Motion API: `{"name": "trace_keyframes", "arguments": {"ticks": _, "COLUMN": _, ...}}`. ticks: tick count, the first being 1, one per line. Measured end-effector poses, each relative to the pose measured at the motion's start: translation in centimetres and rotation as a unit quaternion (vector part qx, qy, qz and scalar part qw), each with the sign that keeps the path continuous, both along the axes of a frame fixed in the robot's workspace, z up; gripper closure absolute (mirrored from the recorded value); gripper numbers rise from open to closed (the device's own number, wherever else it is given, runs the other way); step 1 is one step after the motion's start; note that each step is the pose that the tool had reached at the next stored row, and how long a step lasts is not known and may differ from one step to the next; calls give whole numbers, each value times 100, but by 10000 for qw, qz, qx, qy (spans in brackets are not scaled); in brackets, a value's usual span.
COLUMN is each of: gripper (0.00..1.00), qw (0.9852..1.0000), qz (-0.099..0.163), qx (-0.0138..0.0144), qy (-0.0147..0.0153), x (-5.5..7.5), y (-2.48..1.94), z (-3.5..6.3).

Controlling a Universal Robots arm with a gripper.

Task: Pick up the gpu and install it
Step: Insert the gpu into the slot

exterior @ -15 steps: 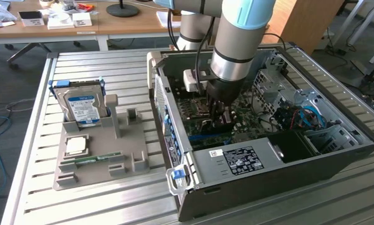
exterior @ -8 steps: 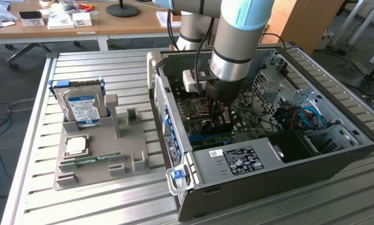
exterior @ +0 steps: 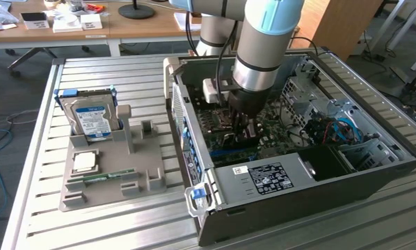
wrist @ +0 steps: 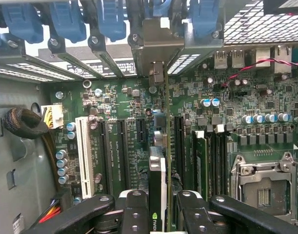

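My gripper (exterior: 241,130) reaches down into the open computer case (exterior: 375,172), over the green motherboard (wrist: 124,122). It is shut on the gpu (wrist: 157,183), a thin dark card seen edge-on between the two black fingers (wrist: 134,209). The card stands upright in line with the black expansion slots (wrist: 120,151). Its silvery end bracket (wrist: 157,73) reaches up to the case's rear slot openings. In the exterior view the gpu (exterior: 229,140) shows as a dark shape below the fingers, and whether its lower edge sits in a slot is hidden.
A grey holder tray (exterior: 110,177) lies at the exterior view's left with a silver hard drive (exterior: 91,120), a memory stick (exterior: 107,176) and a square chip (exterior: 84,161). Inside the case are the power supply (exterior: 267,179), blue cables (exterior: 347,130) and the processor socket (wrist: 263,187).
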State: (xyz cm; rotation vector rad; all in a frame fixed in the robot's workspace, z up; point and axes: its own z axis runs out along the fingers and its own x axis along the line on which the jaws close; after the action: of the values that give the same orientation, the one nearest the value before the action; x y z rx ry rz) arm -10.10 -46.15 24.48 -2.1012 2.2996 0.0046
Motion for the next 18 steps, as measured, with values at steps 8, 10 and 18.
{"name": "trace_keyframes", "arguments": {"ticks": 8, "gripper": 73, "qw": 10000, "qz": 0, "qx": -1, "qy": 1, "x": -2, "y": 0, "z": -11}}
{"name": "trace_keyframes", "arguments": {"ticks": 10, "gripper": 73, "qw": 10000, "qz": -1, "qx": 0, "qy": 0, "x": -3, "y": 0, "z": -12}}
{"name": "trace_keyframes", "arguments": {"ticks": 18, "gripper": 73, "qw": 10000, "qz": -1, "qx": 8, "qy": -2, "x": -4, "y": 1, "z": -1}}
